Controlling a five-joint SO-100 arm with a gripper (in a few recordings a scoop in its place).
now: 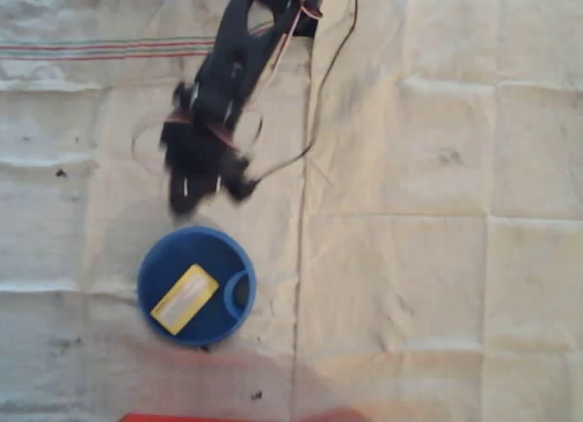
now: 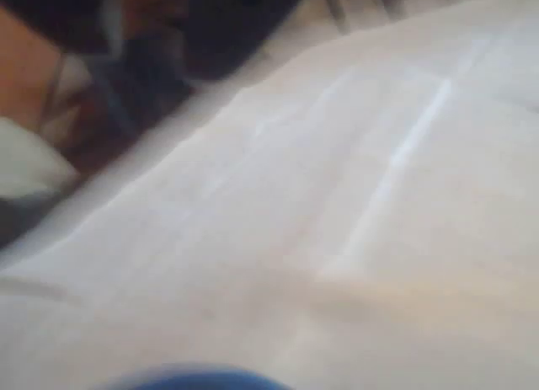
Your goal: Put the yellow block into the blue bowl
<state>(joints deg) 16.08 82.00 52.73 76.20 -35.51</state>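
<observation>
Yellow block, only one, lies flat inside the one blue bowl on the worktop. My gripper hangs just above the bowl, blurred; I cannot tell its opening.

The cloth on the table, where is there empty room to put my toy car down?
In the overhead view, the whole right half of the cloth is bare. The left strip beside the blue bowl is free too. It is crowded in the upper middle-left, where the gripper hangs just above the bowl, which holds the yellow block.
</observation>
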